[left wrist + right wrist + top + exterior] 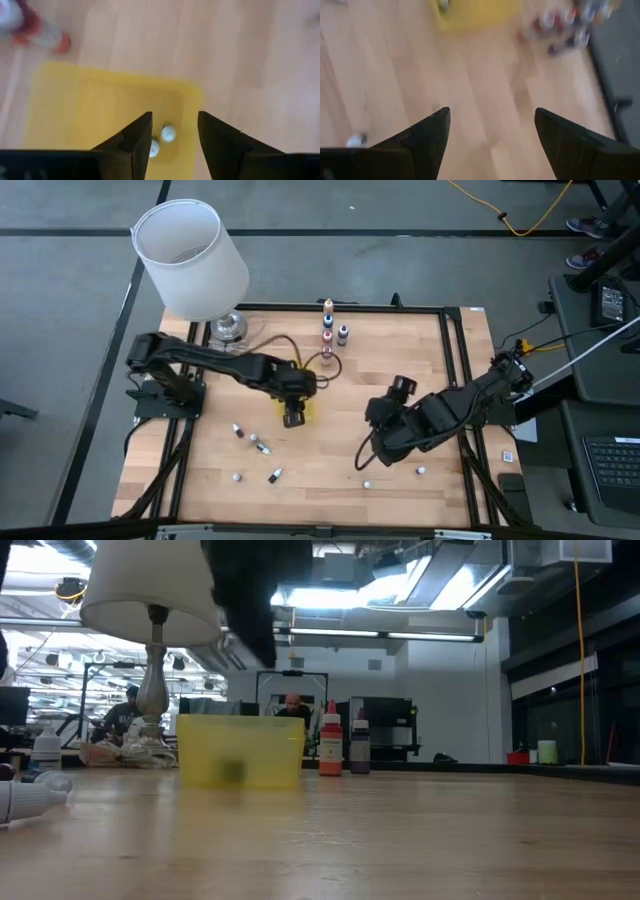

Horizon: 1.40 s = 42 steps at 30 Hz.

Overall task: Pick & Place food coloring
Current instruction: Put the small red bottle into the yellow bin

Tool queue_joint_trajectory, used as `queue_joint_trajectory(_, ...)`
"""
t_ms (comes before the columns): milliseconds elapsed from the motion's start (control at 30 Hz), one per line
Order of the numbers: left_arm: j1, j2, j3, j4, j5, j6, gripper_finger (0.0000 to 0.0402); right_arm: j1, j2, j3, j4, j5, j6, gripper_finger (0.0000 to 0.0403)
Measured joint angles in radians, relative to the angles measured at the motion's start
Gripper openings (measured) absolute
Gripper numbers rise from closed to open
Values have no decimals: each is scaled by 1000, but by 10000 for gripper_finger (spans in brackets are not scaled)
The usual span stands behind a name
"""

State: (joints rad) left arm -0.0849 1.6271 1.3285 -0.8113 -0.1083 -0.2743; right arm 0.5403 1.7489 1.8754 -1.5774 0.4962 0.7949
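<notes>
The yellow tray [305, 406] rests on the wooden table, near its middle. Two white-capped food coloring bottles [168, 133] lie inside it. My left gripper [292, 416] hangs open above the tray, its fingers [137, 137] clear of the bottles. In the low view the left arm [255, 600] shows dark above the tray [240, 750]. My right gripper [380, 420] is open over bare table right of the tray, with nothing between its fingers [427, 132]. Several more bottles [262, 447] lie on their sides at the near left. A few bottles [327, 330] stand upright at the far edge.
A lamp with a white shade [190, 255] stands at the far left corner, its cord bunched by its base. Two small bottles [368, 484] lie near the front edge, below the right arm. A black frame [455, 360] borders the table.
</notes>
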Motion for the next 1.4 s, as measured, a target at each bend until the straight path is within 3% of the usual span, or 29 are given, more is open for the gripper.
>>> queue_joint_trajectory(300, -26, -246, 0, 210, 33, -14, 155, 96, -81, -129, 7, -64, 450, 291)
queue_joint_trajectory(633, -46, -394, 0, 340, 81, 49, 155, 122, -187, -516, 15, -247, 852, 291)
queue_joint_trajectory(933, -46, -440, 0, 338, 95, 49, 156, 168, -312, -822, 218, -316, 1181, 291)
queue_joint_trajectory(1100, -47, -439, 0, 331, 150, 51, 157, 218, -320, -896, 328, -314, 1299, 291)
queue_joint_trajectory(1400, -46, -439, 0, 276, 152, 53, 157, 310, -268, -904, 337, -320, 1448, 291)
